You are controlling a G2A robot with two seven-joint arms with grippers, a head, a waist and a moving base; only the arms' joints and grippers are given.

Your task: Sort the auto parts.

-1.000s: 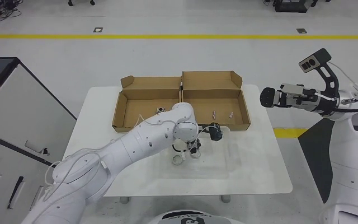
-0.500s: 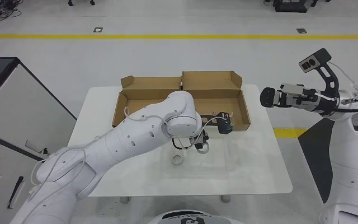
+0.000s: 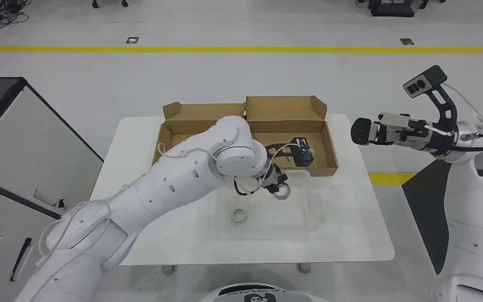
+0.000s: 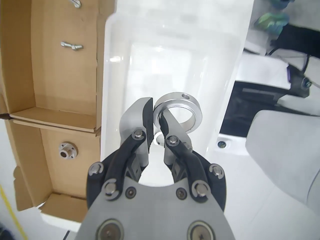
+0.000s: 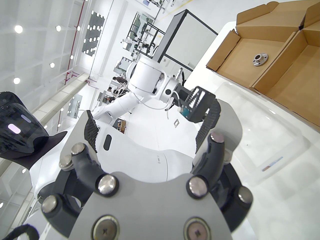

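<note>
My left gripper (image 4: 156, 118) is shut on the rim of a silver metal ring (image 4: 192, 118) and holds it above the clear plastic tray (image 4: 117, 76). In the top view this gripper (image 3: 281, 189) hangs just in front of the right cardboard box (image 3: 330, 147). A second ring (image 3: 239, 215) lies on the tray. A flanged part (image 4: 67, 150) sits in the left box (image 3: 162, 143), and two bolts (image 4: 71, 46) lie in the right box. My right gripper (image 5: 151, 116) stands open and holds nothing, off the table's right side (image 3: 362, 130).
The two open cardboard boxes stand side by side at the back of the white table (image 3: 136, 174), flaps raised. The clear tray (image 3: 302, 223) covers the table's middle. A dark-framed panel (image 3: 45, 151) stands to the left of the table.
My left arm has lifted the ring off the tray and swung it back and to the right, toward the right box. One ring stayed on the tray. The right arm has not moved.
</note>
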